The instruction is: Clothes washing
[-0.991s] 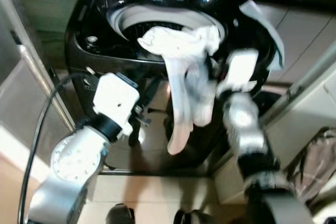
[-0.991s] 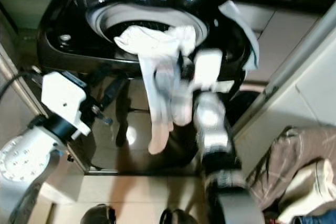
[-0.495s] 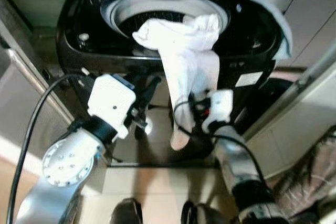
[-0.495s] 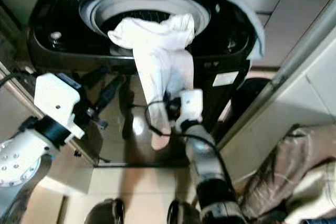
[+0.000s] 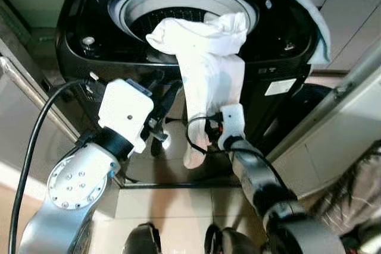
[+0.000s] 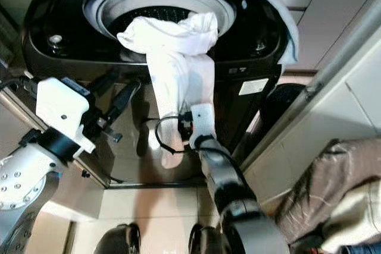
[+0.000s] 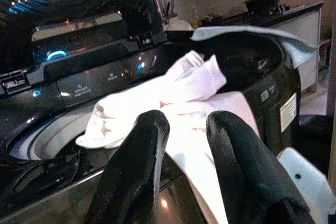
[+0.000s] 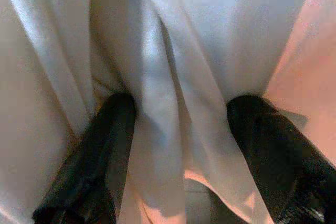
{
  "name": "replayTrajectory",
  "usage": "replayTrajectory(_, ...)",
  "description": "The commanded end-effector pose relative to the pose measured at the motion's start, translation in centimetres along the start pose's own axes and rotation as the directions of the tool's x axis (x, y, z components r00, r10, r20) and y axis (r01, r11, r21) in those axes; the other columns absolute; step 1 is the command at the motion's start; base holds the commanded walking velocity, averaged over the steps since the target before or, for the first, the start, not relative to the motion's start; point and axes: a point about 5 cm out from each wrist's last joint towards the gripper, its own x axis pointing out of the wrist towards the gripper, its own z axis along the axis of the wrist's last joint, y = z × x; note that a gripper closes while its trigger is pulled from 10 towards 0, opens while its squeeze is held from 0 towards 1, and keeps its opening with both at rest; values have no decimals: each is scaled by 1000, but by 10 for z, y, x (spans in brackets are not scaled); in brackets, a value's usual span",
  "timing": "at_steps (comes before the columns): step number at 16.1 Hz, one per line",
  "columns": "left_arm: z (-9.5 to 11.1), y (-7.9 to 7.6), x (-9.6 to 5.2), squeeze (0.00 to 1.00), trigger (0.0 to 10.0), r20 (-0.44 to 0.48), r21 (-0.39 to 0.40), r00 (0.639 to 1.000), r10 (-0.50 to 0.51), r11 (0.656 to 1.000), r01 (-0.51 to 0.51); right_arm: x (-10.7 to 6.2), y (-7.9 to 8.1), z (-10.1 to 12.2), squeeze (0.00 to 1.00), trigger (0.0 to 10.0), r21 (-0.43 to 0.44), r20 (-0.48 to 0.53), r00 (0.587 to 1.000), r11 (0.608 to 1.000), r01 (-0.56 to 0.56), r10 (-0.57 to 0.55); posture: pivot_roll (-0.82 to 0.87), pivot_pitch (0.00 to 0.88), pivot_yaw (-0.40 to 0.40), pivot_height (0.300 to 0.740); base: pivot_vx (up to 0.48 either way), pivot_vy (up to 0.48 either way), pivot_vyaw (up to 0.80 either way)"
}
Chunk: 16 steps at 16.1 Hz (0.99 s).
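From the head camera I saw the right gripper (image 5: 209, 130) had dropped to the hanging end of the white garment (image 5: 208, 63) draped over the washing machine (image 5: 89, 16) rim, while its wrist view showed fingers (image 8: 100, 145) spread around the cloth and the left gripper (image 7: 178, 129) hung open nearby, so I judged a fresh grasp was coming.

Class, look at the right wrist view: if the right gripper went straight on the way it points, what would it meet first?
Most likely the white garment hanging over the washing machine's front; the right gripper's open fingers already flank its folds.
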Motion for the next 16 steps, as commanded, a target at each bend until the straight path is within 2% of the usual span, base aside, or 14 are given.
replayTrajectory(1,2,-3,0,0,10000,6,3,1000,-5,1000,5,4,-8,10,0,10000,-20,22,999,999,38,-38,271,224,-50,740,0,0,0)
replayTrajectory(2,2,-3,0,0,10000,9,2,1000,-4,1000,4,6,-10,12,0,10000,-12,12,999,999,48,-48,269,223,-50,740,0,0,0)
replayTrajectory(3,2,-3,1,0,10000,12,1,1000,-4,1000,4,10,-15,14,0,10000,46,-28,995,995,93,-92,267,225,-49,740,0,0,0)
replayTrajectory(5,3,-3,3,0,10000,17,-3,1000,-9,1000,9,14,-18,22,0,10000,51,-36,990,989,141,-140,260,228,-46,740,0,0,0)
replayTrajectory(6,3,-4,5,0,10000,19,-4,1000,-11,1000,11,17,-19,29,0,0,56,-25,988,986,155,-153,260,228,-46,740,0,0,0)
replayTrajectory(13,3,-3,8,0,10000,22,-10,1000,-8,1000,8,22,-18,42,0,0,101,-7,988,983,155,-155,258,234,-47,740,0,0,0)
replayTrajectory(16,-2,-7,8,0,10000,2,-77,1000,-21,997,21,22,-18,41,0,0,97,-14,986,982,165,-165,250,224,-53,740,0,0,0)
